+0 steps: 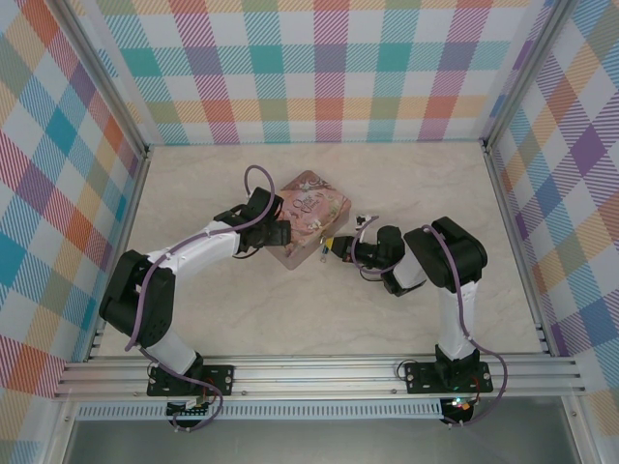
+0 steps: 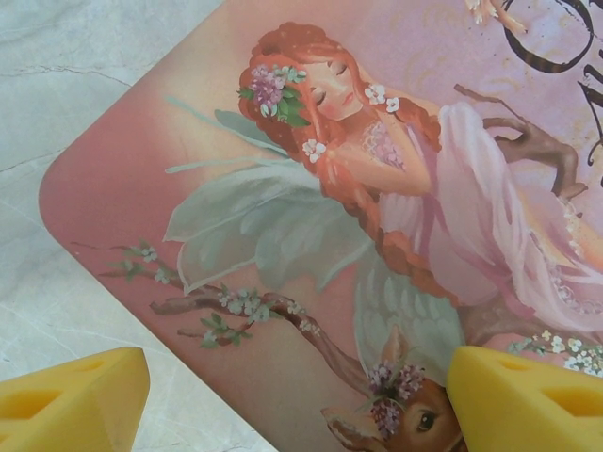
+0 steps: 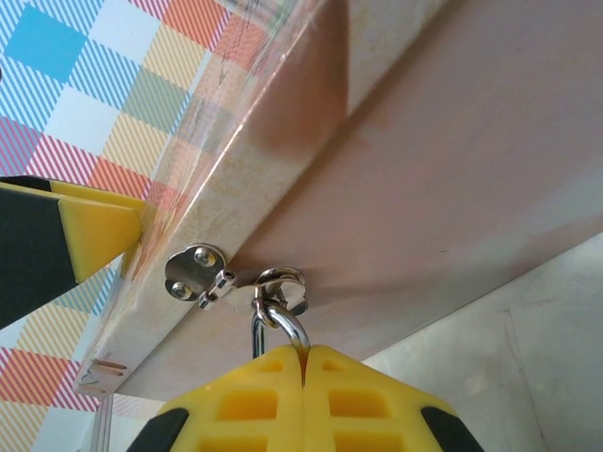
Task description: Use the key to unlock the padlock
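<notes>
Above the table, the left gripper (image 1: 278, 235) is hovering at the pink tin (image 1: 314, 208). At the left wrist, its 2 fingers (image 2: 75, 395) are standing wide apart. Below the hasp (image 3: 196, 271), the right gripper (image 3: 303, 395) is clamping the padlock (image 3: 294, 331) hanging there; steadying it should be helping the key.

A pink rectangular tin (image 1: 314, 208) with rounded corners lies askew on the pale marble-patterned table (image 1: 387, 309), its lid (image 2: 311, 235) printed with a sleeping red-haired fairy, flowering branches and a fawn. A small silver riveted hasp (image 3: 195, 270) sits on its side wall (image 3: 424, 188). Pastel plaid walls (image 1: 329, 68) enclose the table, aluminium rails (image 1: 319, 372) along the near edge
</notes>
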